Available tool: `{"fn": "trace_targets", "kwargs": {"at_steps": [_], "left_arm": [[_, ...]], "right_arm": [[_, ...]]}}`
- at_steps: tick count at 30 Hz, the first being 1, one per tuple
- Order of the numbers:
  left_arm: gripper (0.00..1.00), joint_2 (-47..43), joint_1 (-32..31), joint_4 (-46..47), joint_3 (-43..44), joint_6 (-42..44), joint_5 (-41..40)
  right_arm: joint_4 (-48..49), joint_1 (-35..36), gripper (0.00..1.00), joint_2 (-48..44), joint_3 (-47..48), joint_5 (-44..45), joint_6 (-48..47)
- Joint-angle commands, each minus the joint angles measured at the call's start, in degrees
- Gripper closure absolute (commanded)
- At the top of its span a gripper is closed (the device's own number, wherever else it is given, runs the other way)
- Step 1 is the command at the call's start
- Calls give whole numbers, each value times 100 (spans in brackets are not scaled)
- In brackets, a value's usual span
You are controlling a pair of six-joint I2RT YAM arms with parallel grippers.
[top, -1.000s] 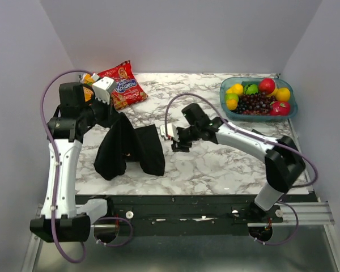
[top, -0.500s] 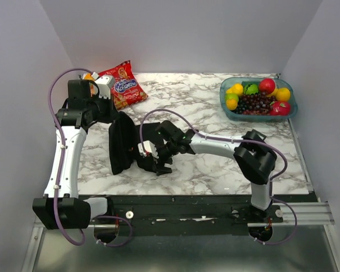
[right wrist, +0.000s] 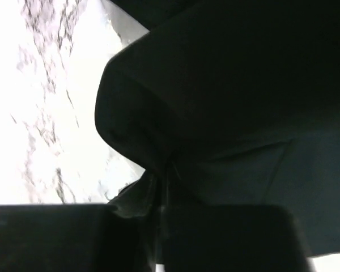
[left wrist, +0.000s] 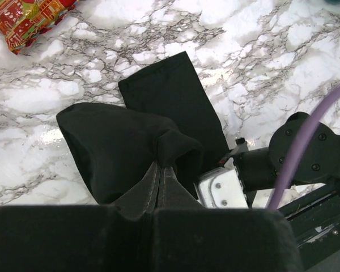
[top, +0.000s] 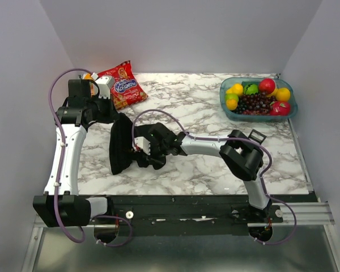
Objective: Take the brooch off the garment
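Shirt [top: 120,144] gripped by both hands, brooch faintly visible.
Left hand [left wrist: 160,175] is clamped on a raised fold at the far left of the surface [top: 209,170]. The cloth hangs from it as a narrow strip whose long axis runs far to near. Right hand [top: 143,152] sits against the strip's near right edge, fingers drawn narrow on a pinch of cloth. Brooch shows faintly in the top view; it lies in the folds beside the right hand, the nearer arm.
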Motion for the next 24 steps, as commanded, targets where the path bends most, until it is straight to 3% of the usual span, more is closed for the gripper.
{"fn": "trace_targets", "kwargs": {"at_steps": [1, 7, 11, 16, 19, 21, 24], "left_arm": [[100, 74, 54, -133, 243, 648, 24], [100, -154, 248, -570, 216, 1774, 32], [100, -706, 266, -1257, 216, 2776, 462], [100, -1042, 266, -2241, 689, 3480, 1217], [100, -1078, 274, -2016, 665, 3701, 1438], [100, -824, 257, -1305, 542, 3622, 1509], [100, 123, 257, -285, 453, 3210, 1448]], "right_arm": [[-345, -236, 100, -1094, -191, -115, -190], [-1662, -983, 100, -2903, -192, -917, -1078], [-2356, -1387, 100, -3458, -183, -759, -1290], [-3262, -2266, 98, -3837, 238, -1241, -1307], [-3597, -2609, 98, -4005, 406, -1549, -1334], [-3685, -2828, 98, -3874, 441, -1769, -1299], [-3650, -3275, 98, -3418, 685, -2033, -888]]}}
